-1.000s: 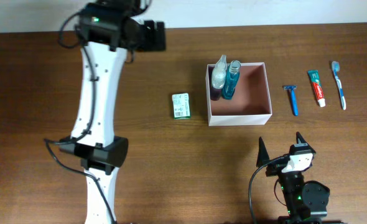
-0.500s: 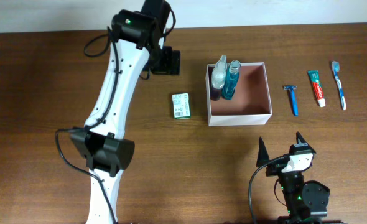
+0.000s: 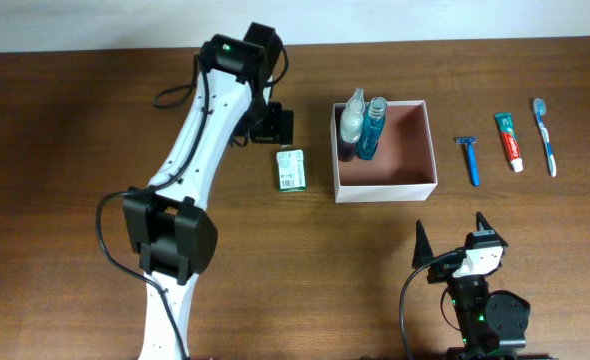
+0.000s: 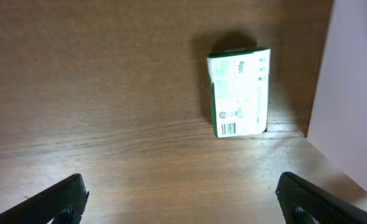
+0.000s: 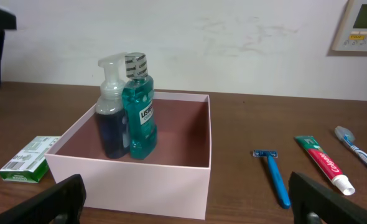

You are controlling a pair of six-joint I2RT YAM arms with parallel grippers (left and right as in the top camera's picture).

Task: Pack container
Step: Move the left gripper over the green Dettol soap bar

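Note:
The container [image 3: 385,189], a square white-walled box with a pinkish-brown floor, stands mid-table. In its left corner stand a pump bottle [image 3: 350,125] and a teal mouthwash bottle [image 3: 372,128]. A green-and-white soap box [image 3: 291,169] lies flat just left of it. My left gripper [image 3: 272,127] hovers open just behind the soap box. In the left wrist view the soap box [image 4: 239,92] lies ahead of the empty left gripper [image 4: 183,199], with the container wall [image 4: 351,93] at right. My right gripper [image 3: 451,235] rests open near the front edge and faces the container [image 5: 140,180].
Right of the container lie a blue razor [image 3: 469,160], a toothpaste tube [image 3: 509,141] and a blue toothbrush [image 3: 545,135] in a row. The right wrist view shows the razor [image 5: 274,174], the toothpaste tube [image 5: 320,163] and the toothbrush [image 5: 357,149] too.
My left arm has swung right and toward the front, bringing its open gripper from the back left to just behind the soap box. The right arm has stayed still.

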